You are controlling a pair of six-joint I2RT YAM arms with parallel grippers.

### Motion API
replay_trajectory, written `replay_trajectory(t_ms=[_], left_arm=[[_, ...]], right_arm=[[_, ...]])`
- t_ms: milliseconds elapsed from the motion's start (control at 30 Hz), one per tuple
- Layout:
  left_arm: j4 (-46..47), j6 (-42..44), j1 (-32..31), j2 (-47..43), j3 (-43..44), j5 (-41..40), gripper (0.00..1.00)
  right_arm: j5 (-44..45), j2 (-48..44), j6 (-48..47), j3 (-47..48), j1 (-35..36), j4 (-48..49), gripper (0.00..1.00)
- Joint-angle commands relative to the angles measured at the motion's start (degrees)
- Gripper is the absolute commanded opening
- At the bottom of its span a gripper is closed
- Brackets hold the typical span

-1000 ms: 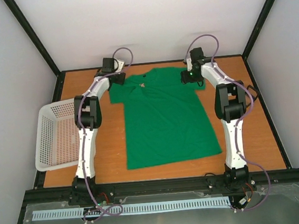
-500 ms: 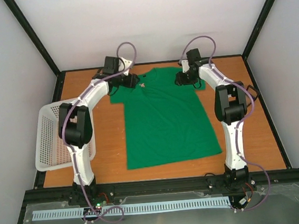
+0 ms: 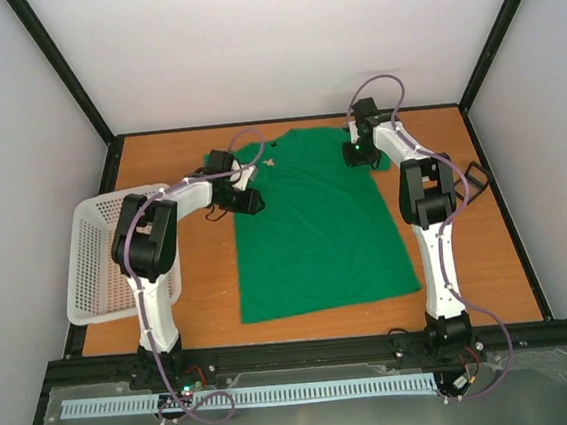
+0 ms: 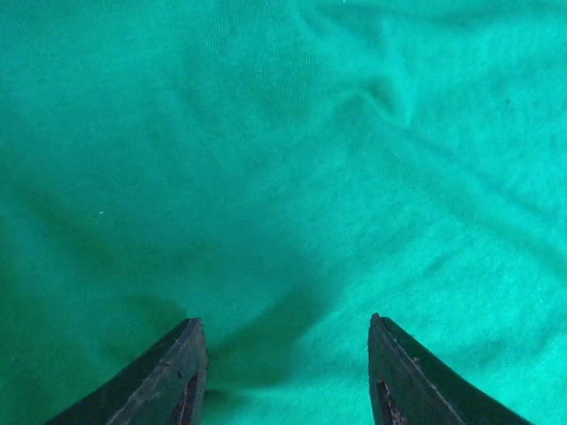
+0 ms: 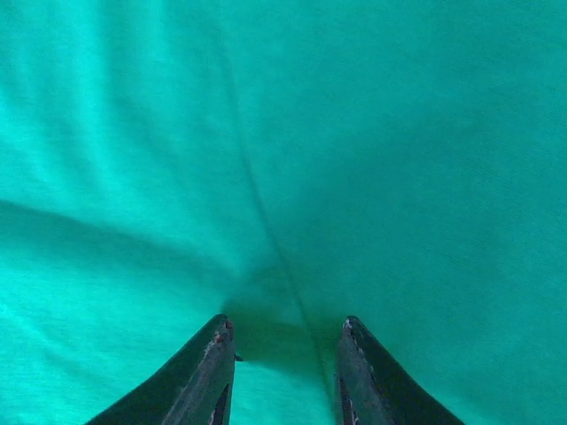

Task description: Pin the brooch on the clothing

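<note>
Brooch [image 3: 271,160] lies on green T-shirt [image 3: 316,239] near the collar. Left gripper [image 4: 283,329] and right gripper [image 5: 285,326] are both parted and empty (tips at fabric). Risk: bunching the cloth could shift the brooch.

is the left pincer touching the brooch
Apart. The top external view shows bare green clothing between the left pincer and the brooch.
</note>
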Motion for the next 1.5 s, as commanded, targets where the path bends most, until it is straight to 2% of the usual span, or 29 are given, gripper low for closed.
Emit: replay_trajectory(t_ms=[0, 200, 300, 400, 567, 633, 733, 800, 1000, 1167, 1333, 1467], left_arm=[[-0.95, -2.74, 1.24, -2.42, -5.28, -2.04, 0.51], [0.28, -6.43, 2.00, -7.32, -14.09, -1.22, 0.52], [-0.30, -6.21, 1.99, -9.23, -14.75, 0.27, 0.56], [-0.91, -4.65, 2.02, -10.28, -10.61, 3.51, 0.61], [-2.21, -4.33, 2.52, -8.38, 2.93, 4.49, 0.63], [-1.10, -5.11, 3.41, -6.24, 6.74, 4.57, 0.63], [-1.41, -5.72, 4.70, -1.39, 12.10, 5.30, 0.63], [-1.01, -6.46, 5.61, 1.02, 13.67, 5.26, 0.63], [-0.32, -6.93, 8.10, 5.16, 12.59, 5.90, 0.63], [0.33, -6.25, 8.27, 4.79, 7.71, 4.36, 0.64], [-0.64, -8.23, 9.33, 4.88, 3.49, 3.42, 0.63], [-2.22, -9.70, 11.13, 4.05, 1.48, 0.15, 0.62]], right_arm=[[5.24, 0.23, 0.40, -3.90, -2.97, -1.76, 0.31], [7.47, -3.82, 0.39, -13.46, -6.47, 1.53, 0.31], [2.97, -5.65, -1.15, -13.79, -6.73, 2.03, 0.32], [-2.63, -8.03, -1.46, -12.49, -5.56, 3.78, 0.36], [-9.86, -9.32, 2.42, -5.05, -1.91, 3.73, 0.41], [-15.03, -9.65, 5.42, -4.37, 0.00, 7.03, 0.45], [-27.95, -9.64, 12.76, -7.33, 2.67, 17.61, 0.51], [-32.54, -8.34, 18.03, -7.54, 3.83, 23.54, 0.54], [-37.19, -1.32, 26.41, -2.20, 8.06, 26.33, 0.54], [-30.40, 3.20, 22.65, 3.76, 8.53, 21.23, 0.49], [-19.88, 11.55, 17.02, 17.57, 8.63, 10.28, 0.41], [-7.57, 12.94, 17.82, 18.26, 8.30, 5.67, 0.37]])
